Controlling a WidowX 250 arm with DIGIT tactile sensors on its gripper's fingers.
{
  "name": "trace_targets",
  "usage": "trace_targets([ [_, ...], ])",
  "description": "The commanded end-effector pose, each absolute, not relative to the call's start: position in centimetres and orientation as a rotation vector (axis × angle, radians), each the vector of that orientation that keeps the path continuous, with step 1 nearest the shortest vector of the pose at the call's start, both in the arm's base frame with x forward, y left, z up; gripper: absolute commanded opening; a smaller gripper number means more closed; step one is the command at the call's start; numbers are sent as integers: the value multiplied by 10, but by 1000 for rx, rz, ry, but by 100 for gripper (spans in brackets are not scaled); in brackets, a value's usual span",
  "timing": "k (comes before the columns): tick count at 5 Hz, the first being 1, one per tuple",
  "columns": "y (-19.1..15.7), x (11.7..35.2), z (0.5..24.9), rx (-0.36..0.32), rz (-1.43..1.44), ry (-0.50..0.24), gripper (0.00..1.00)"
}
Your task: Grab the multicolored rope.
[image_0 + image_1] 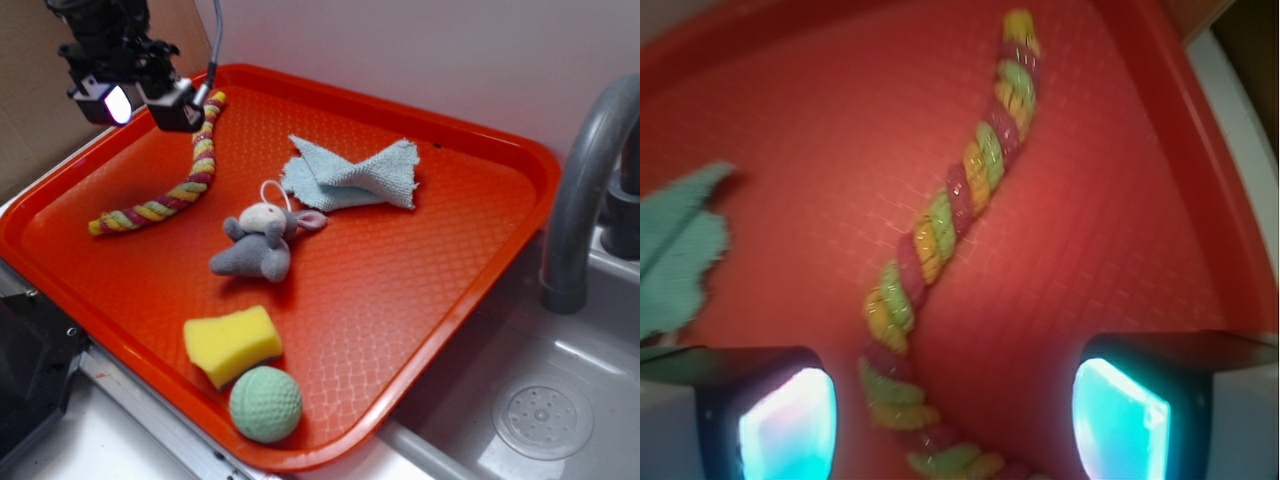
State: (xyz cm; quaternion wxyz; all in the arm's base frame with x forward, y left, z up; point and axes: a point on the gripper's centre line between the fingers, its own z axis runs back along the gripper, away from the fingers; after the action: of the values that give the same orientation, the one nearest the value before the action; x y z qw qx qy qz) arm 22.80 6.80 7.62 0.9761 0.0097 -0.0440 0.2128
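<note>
Orange plastic fills most of both views: a textured tray (420, 300) set beside a grey sink (560, 400) with a curved grey faucet (580, 190) at the far right of the exterior view. Going from the left in that view, the gripper (145, 100) hangs over the tray's far left corner, above one end of the multicolored rope (185, 190), which lies flat on the tray. The rope's long axis runs from that far end under the gripper down toward the near left rim, bending partway so its lower end points left. Right of it lie a grey plush mouse (258, 245), a yellow sponge (232, 342) and a green ball (266, 403) toward the near edge, and a light blue cloth (350, 172) farther back. The wrist view shows what the outside view cannot: the two fingers (785, 425) stand wide apart at the bottom corners, holding nothing, with the rope (940, 225) passing between them and stretching away up the frame toward the rim. A corner of the cloth (680, 250) shows at its left edge; the mouse, sponge, ball and sink lie outside it.
</note>
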Motion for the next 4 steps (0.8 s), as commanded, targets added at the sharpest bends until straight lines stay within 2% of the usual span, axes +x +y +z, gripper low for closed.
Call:
trace_targets([
  [1,65,237,50,-2,386,-50,100],
  [2,59,239,35,32,370,-24,100],
  [4,51,239,24,-19,325,-17,100],
])
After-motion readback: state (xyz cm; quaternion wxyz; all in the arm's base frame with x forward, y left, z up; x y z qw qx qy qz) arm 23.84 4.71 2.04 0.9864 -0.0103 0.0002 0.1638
